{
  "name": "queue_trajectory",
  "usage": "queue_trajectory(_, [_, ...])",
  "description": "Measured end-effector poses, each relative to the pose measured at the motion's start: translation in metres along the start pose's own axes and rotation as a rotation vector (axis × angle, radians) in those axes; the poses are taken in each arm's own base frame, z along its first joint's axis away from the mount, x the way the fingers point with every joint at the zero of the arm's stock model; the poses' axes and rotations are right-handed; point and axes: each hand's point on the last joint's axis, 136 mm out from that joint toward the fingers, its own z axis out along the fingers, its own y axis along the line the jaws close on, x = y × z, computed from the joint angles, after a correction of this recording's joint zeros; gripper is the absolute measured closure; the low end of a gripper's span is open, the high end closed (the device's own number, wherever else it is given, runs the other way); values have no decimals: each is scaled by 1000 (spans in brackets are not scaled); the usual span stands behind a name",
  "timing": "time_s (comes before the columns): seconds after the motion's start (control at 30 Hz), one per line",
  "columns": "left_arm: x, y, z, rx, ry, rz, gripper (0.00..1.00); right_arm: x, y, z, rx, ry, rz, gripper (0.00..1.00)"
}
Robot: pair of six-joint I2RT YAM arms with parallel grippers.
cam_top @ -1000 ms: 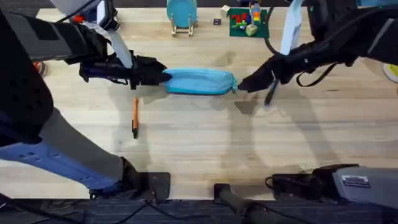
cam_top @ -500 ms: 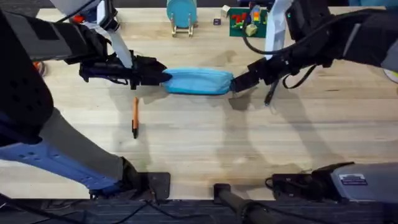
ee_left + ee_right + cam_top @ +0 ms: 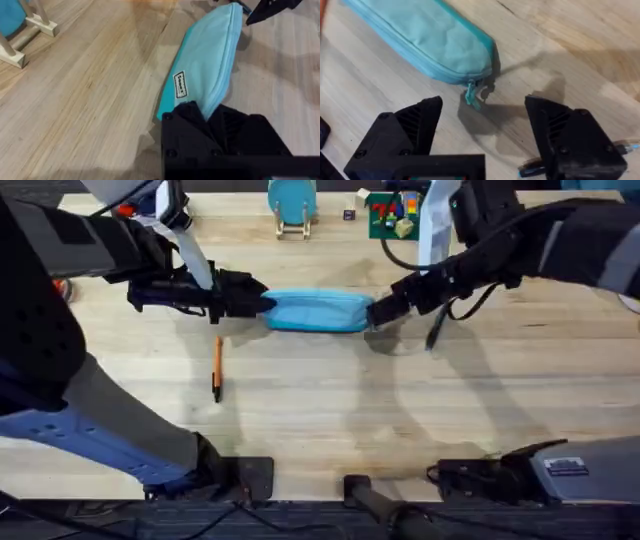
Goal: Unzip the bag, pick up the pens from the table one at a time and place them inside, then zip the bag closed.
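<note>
The light blue bag [image 3: 318, 311] lies lengthwise on the table [image 3: 320, 410], zipper closed. My left gripper [image 3: 255, 300] is shut on the bag's left end; the left wrist view shows the black fingers [image 3: 200, 125] pinching the bag [image 3: 205, 65]. My right gripper [image 3: 385, 310] is open at the bag's right end. In the right wrist view its gripper [image 3: 482, 125] straddles the zipper pull [image 3: 471, 95] without touching it, just below the bag [image 3: 430, 40]. The orange pen [image 3: 216, 368] lies in front of the left gripper. The dark pen [image 3: 435, 330] lies right of the right gripper.
A round blue disc on a wooden stand [image 3: 291, 202] and a green board with small coloured pieces [image 3: 397, 215] stand at the table's far edge. The broad near half of the table is bare wood.
My right gripper has moved left and closed in on the bag's right end and zipper pull. The left gripper, the bag and both pens have stayed put.
</note>
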Motion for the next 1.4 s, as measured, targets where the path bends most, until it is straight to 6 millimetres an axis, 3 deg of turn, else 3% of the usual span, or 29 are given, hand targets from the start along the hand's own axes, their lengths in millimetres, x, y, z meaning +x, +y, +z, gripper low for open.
queue_trajectory(0.37, [0,0,0,0,0,0,958,6,-5,14,-7,32,15,17])
queue_trajectory(0.77, [0,0,0,0,0,0,958,8,-9,23,-10,46,25,115])
queue_trajectory(1.13, [0,0,0,0,0,0,958,5,6,29,-26,47,-19,163])
queue_trajectory(1.27, [0,0,0,0,0,0,958,2,7,29,-26,35,-29,324])
queue_trajectory(1.4, [0,0,0,0,0,0,958,2,7,29,-26,36,-24,756])
